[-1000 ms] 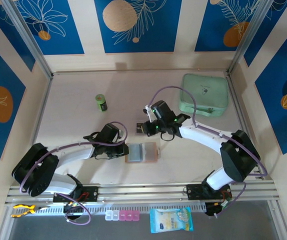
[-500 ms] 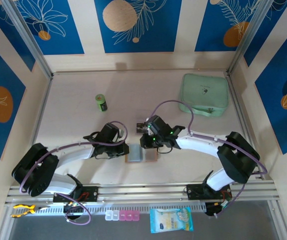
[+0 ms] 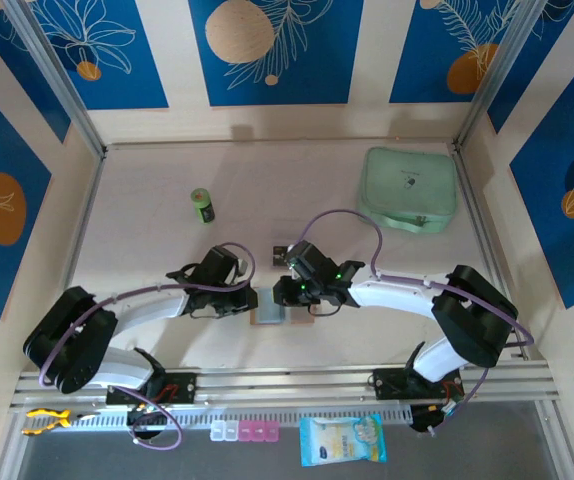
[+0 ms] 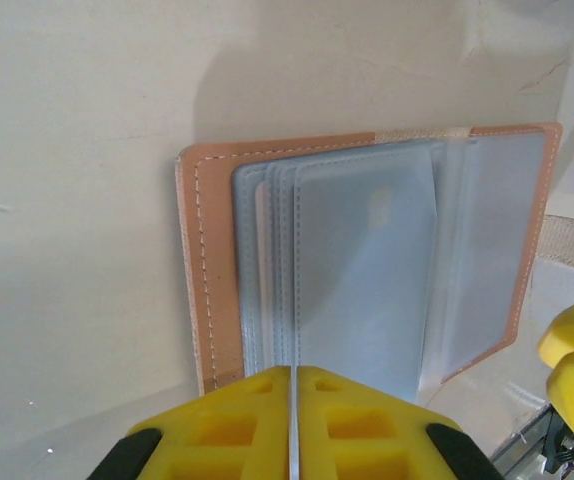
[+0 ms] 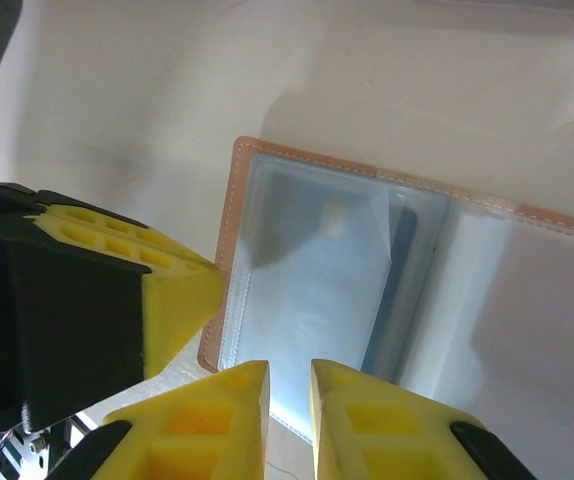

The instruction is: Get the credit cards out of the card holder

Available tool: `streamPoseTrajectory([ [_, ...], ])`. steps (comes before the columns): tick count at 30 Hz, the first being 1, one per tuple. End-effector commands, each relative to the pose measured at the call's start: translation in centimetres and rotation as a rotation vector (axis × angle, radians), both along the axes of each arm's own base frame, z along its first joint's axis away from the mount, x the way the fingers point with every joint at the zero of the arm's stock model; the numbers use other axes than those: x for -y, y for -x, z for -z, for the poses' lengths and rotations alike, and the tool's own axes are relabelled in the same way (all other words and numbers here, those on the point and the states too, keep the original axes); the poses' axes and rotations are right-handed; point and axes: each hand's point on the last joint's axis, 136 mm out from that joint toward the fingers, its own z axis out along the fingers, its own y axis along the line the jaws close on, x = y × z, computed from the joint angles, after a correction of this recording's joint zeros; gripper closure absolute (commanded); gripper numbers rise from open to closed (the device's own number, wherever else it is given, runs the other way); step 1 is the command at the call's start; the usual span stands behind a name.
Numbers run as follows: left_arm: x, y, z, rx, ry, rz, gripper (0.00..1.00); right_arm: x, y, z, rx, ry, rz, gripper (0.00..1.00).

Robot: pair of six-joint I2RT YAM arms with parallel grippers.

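The tan-pink card holder lies open on the table, its grey-blue clear pockets fanned upward. My left gripper is shut on the near edge of a pocket page of the card holder. My right gripper hovers low over the left pocket with its jaws a narrow gap apart and nothing between them. A dark blue credit card edge shows inside a pocket near the fold. A small dark card lies on the table behind the right gripper.
A mint-green case sits at the back right. A small green cylinder stands at the back left. My left gripper's yellow finger is close beside the right gripper at the holder's left edge. A light-blue packet lies beyond the front rail.
My right gripper has come forward and left from the small dark card to over the card holder, and its jaws have parted slightly. The left arm has stayed put.
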Motion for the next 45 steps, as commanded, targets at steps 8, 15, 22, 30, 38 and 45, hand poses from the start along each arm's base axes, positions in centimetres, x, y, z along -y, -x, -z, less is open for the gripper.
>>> streamPoseTrajectory([
  [8, -1.2, -0.2, -0.7, 0.028, -0.008, 0.010, 0.90, -0.2, 0.4, 0.8, -0.022, -0.016, 0.008, 0.79],
  [15, -1.2, -0.5, -0.7, 0.036, 0.005, -0.001, 0.91, -0.4, 0.4, 0.9, -0.028, -0.048, 0.016, 0.76],
  [22, -1.0, -0.3, 0.0, 0.018, 0.020, 0.002, 0.92, -0.6, 0.3, 1.2, -0.037, -0.072, 0.009, 0.73],
  [30, -0.8, -0.2, 0.5, 0.008, 0.040, -0.008, 0.93, -1.2, 0.4, 2.0, -0.061, -0.085, -0.007, 0.73],
  [38, -1.1, 0.1, 1.1, -0.006, 0.023, -0.008, 0.93, -1.3, 0.5, 2.6, -0.078, -0.092, -0.007, 0.73],
  [45, -1.4, 0.5, 1.9, -0.024, 0.011, -0.011, 0.93, -1.0, 0.7, 3.4, -0.101, -0.066, 0.000, 0.73],
])
